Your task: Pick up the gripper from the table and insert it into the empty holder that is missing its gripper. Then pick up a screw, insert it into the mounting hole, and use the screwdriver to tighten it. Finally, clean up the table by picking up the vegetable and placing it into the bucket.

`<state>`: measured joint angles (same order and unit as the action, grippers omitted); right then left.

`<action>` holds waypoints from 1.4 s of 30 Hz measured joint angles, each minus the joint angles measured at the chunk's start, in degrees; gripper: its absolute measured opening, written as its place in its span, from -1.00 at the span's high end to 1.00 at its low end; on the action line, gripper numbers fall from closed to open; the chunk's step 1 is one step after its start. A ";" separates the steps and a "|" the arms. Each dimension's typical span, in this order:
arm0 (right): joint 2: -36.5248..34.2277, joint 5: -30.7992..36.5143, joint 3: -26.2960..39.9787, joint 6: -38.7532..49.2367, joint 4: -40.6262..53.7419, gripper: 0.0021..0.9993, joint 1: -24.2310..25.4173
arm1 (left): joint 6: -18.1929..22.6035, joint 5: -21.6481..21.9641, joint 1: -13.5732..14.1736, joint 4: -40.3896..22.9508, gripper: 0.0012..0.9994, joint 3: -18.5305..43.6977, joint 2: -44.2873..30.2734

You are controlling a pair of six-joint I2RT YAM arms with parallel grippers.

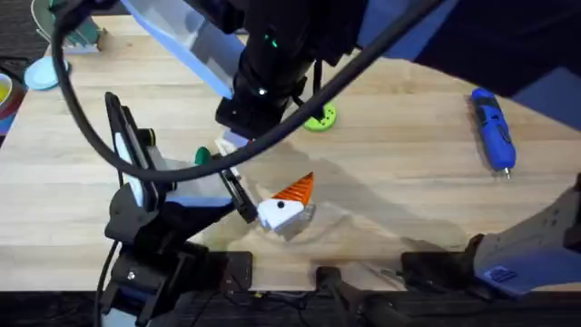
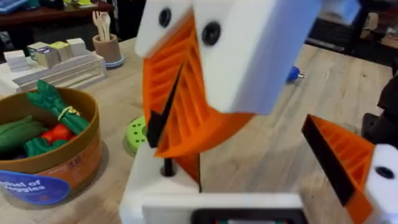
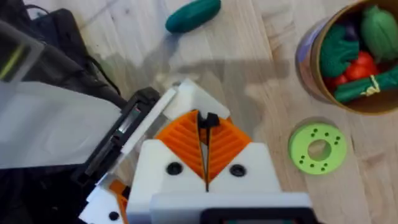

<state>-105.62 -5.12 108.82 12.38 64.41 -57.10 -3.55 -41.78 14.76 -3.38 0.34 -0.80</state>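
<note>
My right gripper (image 3: pixel 205 146) is shut on a small black screw (image 3: pixel 208 119) pinched between its orange ribbed pads. It hangs right over the white holder (image 3: pixel 189 96) of my left gripper (image 2: pixel 249 186). That gripper is open, and the right gripper (image 2: pixel 180 106) sits over one of its fingers. An orange piece (image 2: pixel 189 165) shows against the holder (image 2: pixel 146 190), partly hidden. The blue screwdriver (image 1: pixel 493 132) lies at the table's right. A green vegetable (image 3: pixel 193 15) lies on the wood near the left arm. The orange-brown bucket (image 2: pixel 53 155) holds several toy vegetables.
A flat green disc (image 1: pixel 320 118) lies beside the bucket (image 3: pixel 348 62). The right arm (image 1: pixel 263 77) reaches across the middle, dark and large, covering the back of the table. Wooden blocks and a cup of utensils (image 2: pixel 107 43) stand at the far edge.
</note>
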 joint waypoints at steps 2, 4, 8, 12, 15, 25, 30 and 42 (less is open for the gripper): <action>-0.15 0.48 0.01 0.00 0.08 0.99 0.00 | -0.02 0.00 0.00 -0.02 -0.99 0.00 0.00; -0.22 0.89 0.00 0.00 0.08 0.99 -0.18 | 0.04 0.00 0.00 -0.02 -0.99 0.00 0.02; -0.26 1.04 0.02 0.02 0.10 0.99 -0.28 | 0.11 0.00 0.00 -0.02 -0.99 0.00 0.01; -0.26 0.49 0.01 0.00 0.10 0.99 -0.26 | 0.12 0.00 0.00 -0.02 -0.99 0.00 0.00; -0.42 -0.39 0.02 0.02 0.12 0.99 -0.26 | 0.15 0.00 0.00 0.00 -0.99 0.00 0.02; -0.52 -0.95 0.00 0.01 0.01 0.99 -0.22 | 0.17 0.00 0.00 0.00 -0.99 0.00 0.01; -0.52 -1.17 0.00 -0.13 -0.05 0.42 -0.22 | 0.17 0.00 0.00 0.00 -0.99 0.00 0.00; 0.04 -0.99 0.88 -0.03 1.91 -0.98 2.16 | 0.17 0.46 0.00 0.02 -0.99 0.00 0.01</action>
<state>-105.59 -6.11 109.70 12.35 66.32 -54.94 -3.39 -41.32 14.76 -3.36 0.34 -0.79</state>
